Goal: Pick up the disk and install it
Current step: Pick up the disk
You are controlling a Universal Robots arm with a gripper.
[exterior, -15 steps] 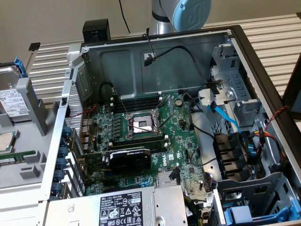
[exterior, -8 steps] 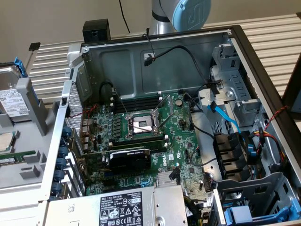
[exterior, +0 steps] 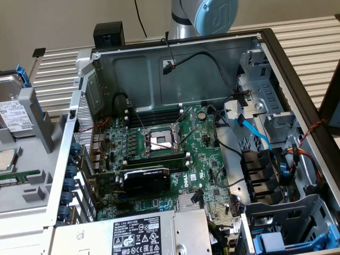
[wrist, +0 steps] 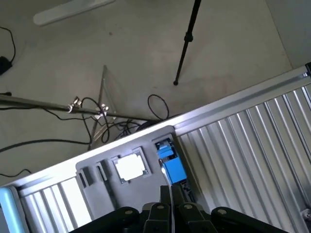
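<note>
The disk [exterior: 11, 111], a silver drive with a white label in a blue carrier, stands upright in a grey holder [exterior: 37, 122] at the exterior view's left, outside the computer case. The wrist view shows the disk [wrist: 171, 162] edge-on as a blue block in that holder [wrist: 104, 189]. My gripper [wrist: 167, 194] is shut, its thin fingers pressed together with nothing between them. It hangs above the holder, its tips pointing close beside the blue carrier. Part of my arm [exterior: 210, 16] shows behind the case.
The open computer case [exterior: 175, 69] holds a motherboard [exterior: 164, 154], cables, and a silver power-supply box [exterior: 143, 234]. Another blue-fronted carrier [exterior: 276, 241] sits in the bay at the exterior view's lower right. A pale square part [wrist: 130, 166] lies in the holder. Slatted table [wrist: 252, 145]; floor with cables beyond.
</note>
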